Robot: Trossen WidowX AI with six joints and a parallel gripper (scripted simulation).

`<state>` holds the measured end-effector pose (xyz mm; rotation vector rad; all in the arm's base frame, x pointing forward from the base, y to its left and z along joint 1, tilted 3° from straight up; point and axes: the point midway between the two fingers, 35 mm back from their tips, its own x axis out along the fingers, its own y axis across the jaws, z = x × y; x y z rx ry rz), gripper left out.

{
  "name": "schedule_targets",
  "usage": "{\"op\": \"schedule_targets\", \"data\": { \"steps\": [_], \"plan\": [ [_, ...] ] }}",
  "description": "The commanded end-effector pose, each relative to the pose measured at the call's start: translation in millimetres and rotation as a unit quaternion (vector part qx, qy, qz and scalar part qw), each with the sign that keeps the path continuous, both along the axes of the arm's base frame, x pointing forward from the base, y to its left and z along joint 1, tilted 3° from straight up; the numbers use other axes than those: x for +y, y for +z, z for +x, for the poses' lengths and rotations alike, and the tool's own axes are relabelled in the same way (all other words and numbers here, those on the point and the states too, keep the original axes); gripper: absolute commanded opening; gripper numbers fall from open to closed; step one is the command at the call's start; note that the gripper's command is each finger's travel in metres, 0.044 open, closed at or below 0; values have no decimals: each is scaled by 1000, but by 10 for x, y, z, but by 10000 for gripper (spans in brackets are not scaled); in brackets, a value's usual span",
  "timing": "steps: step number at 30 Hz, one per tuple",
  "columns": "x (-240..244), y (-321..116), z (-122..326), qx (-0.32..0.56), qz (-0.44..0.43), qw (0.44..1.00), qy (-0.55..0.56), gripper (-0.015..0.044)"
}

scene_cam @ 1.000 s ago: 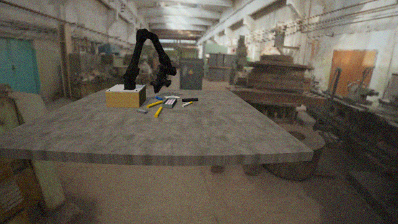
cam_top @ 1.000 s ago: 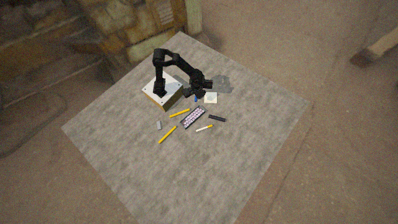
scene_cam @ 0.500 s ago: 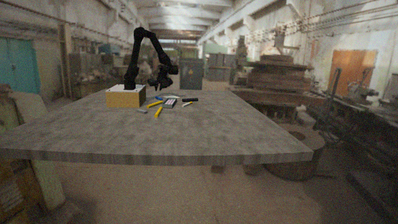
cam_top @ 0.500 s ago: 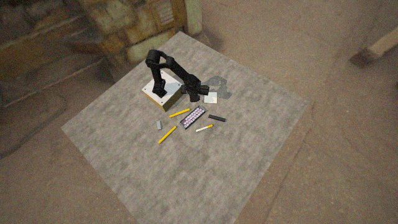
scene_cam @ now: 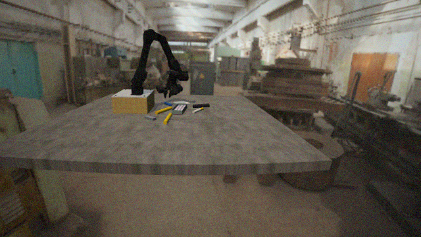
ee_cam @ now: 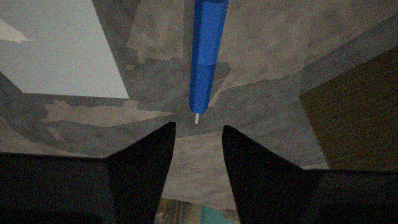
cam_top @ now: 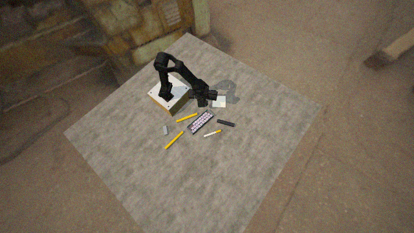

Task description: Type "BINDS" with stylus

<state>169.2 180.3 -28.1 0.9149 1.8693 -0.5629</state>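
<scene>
The blue stylus lies on the desk with its thin pale tip toward the fingers in the wrist view; the arm hides it in the top view. My gripper is partly open with nothing between its fingers. It hangs above the desk near the stylus, pointing down. The small keyboard, dark with pale keys, lies on the desk in front of the arm. Its letters are too small to read.
A pale square pad lies beside the stylus. Around the keyboard are two yellow sticks, a black bar, a white-and-yellow stick and a grey block. The arm's box base stands close by.
</scene>
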Motion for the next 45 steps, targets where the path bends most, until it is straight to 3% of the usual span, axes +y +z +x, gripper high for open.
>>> {"op": "schedule_targets", "data": {
  "steps": [1, 44, 45],
  "plan": [
    [-2, -41, -7, 2, 2, 1000, 0, 150],
    [-18, -466, -3, 2, 1, 1000, 0, 150],
    [-20, -446, -1, 2, -1, 1000, -1, 124]
  ]
}}
